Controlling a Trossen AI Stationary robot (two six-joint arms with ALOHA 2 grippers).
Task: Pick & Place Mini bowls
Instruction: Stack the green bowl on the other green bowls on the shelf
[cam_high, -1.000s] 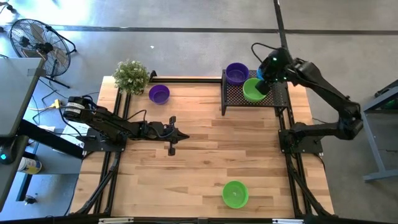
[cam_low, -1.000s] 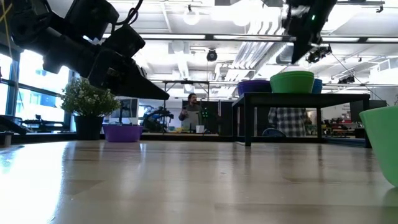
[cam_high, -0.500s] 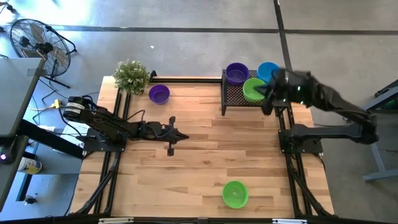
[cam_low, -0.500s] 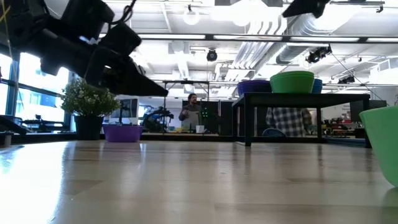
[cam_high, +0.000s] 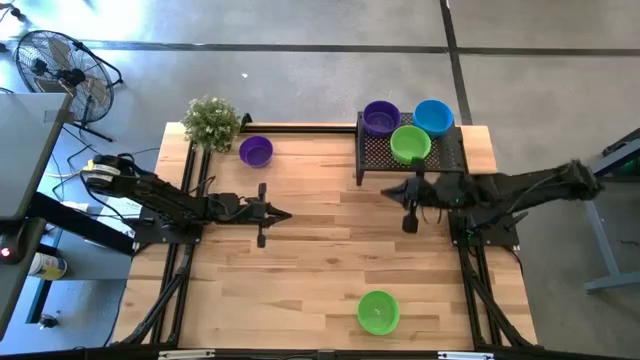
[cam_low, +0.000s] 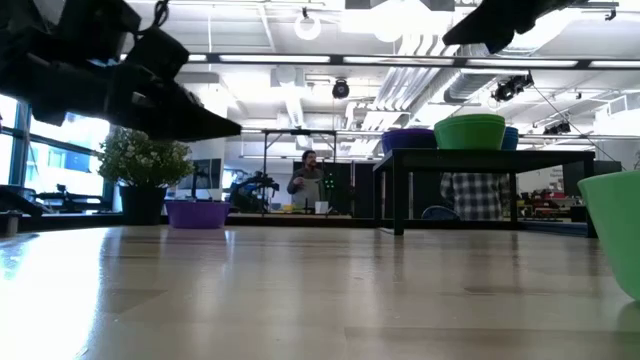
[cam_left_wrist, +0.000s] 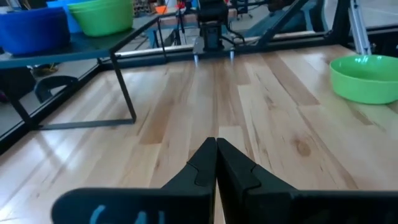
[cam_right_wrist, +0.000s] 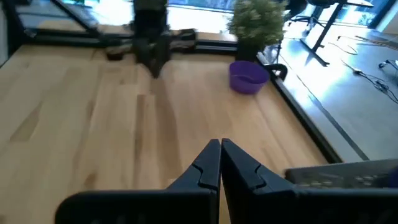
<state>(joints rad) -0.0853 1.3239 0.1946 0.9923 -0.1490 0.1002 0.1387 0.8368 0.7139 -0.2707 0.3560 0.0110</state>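
Note:
Three mini bowls sit on the black mesh tray (cam_high: 445, 155): purple (cam_high: 381, 117), blue (cam_high: 433, 116) and green (cam_high: 410, 144). Another purple bowl (cam_high: 256, 151) rests on the table beside the plant, and another green bowl (cam_high: 378, 311) sits near the table's near edge. My right gripper (cam_high: 384, 192) is shut and empty, hovering over the table just off the tray's near side (cam_right_wrist: 221, 146). My left gripper (cam_high: 288, 214) is shut and empty above the table's left middle (cam_left_wrist: 216, 146). The two grippers point at each other.
A potted plant (cam_high: 211, 122) stands at the far left corner. The tray stands raised on thin legs (cam_low: 398, 195) at the far right. Bare wood lies between the two grippers and toward the near edge. A person (cam_low: 308, 180) is in the room behind.
My right gripper has left the spot above the green bowl on the tray, swinging down toward the near edge and left until it hangs over the table; that green bowl stays on the tray. My left gripper has drawn back a little toward the table's left edge.

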